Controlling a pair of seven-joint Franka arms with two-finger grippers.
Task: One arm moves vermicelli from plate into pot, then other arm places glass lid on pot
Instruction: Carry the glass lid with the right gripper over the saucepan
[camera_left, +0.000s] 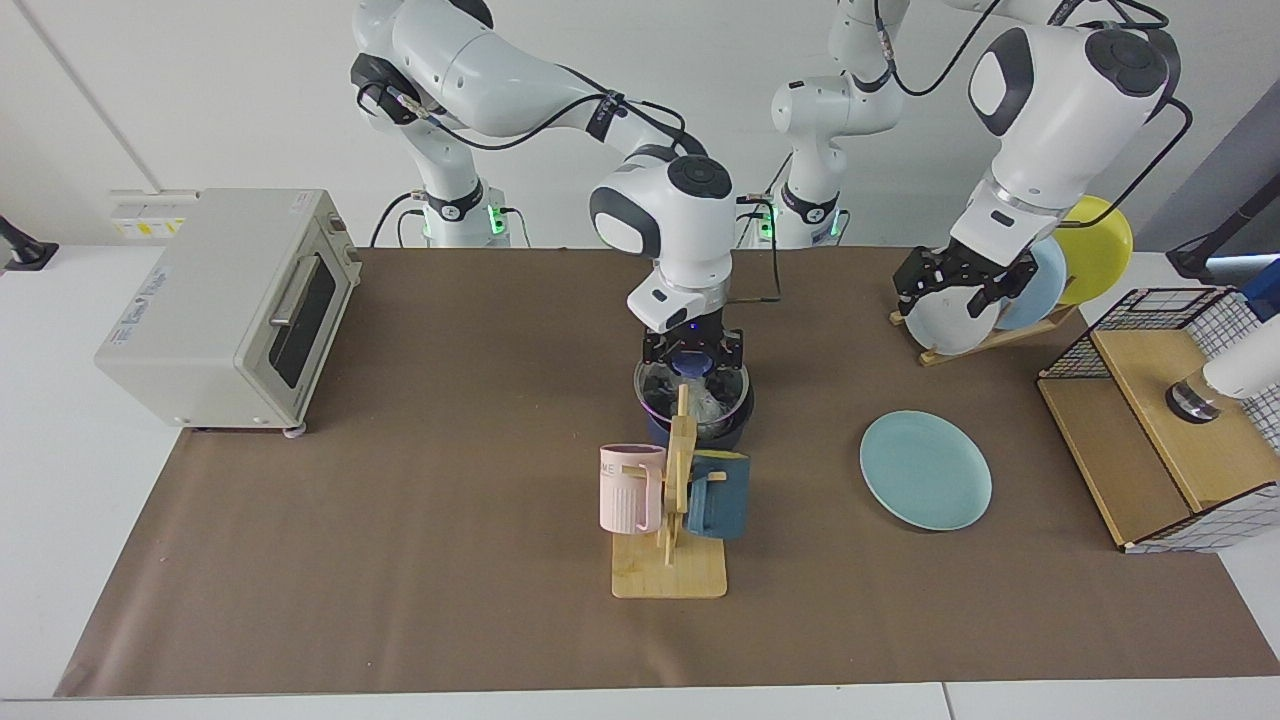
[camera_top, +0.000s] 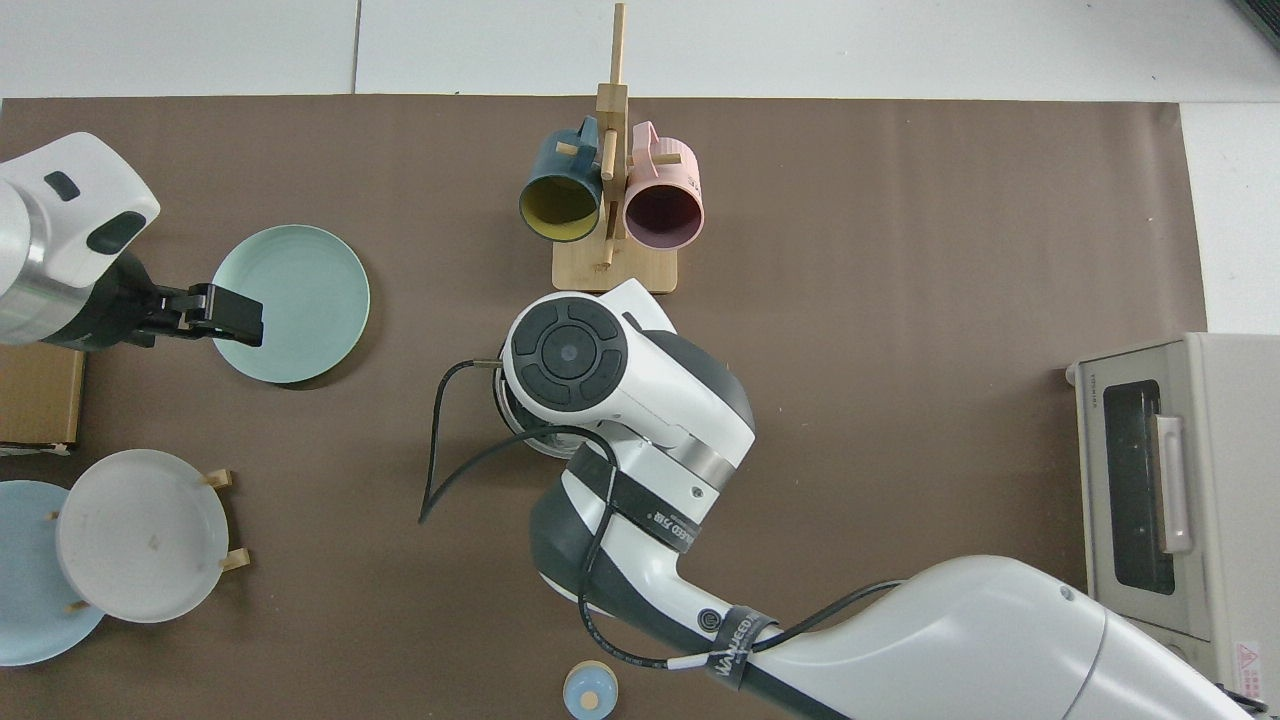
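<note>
From above, my right arm's wrist covers nearly all of the pot and lid; only slivers show. Facing, the mug rack blocks the pot's front and the vermicelli is a blur under glass. I can't tell how far the lid still is above the rim.

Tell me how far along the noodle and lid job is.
The teal plate is bare and vermicelli shows in the pot. The right gripper holds the glass lid by its knob just above the pot. Lowering and release remain. The left gripper waits by the rack.
</note>
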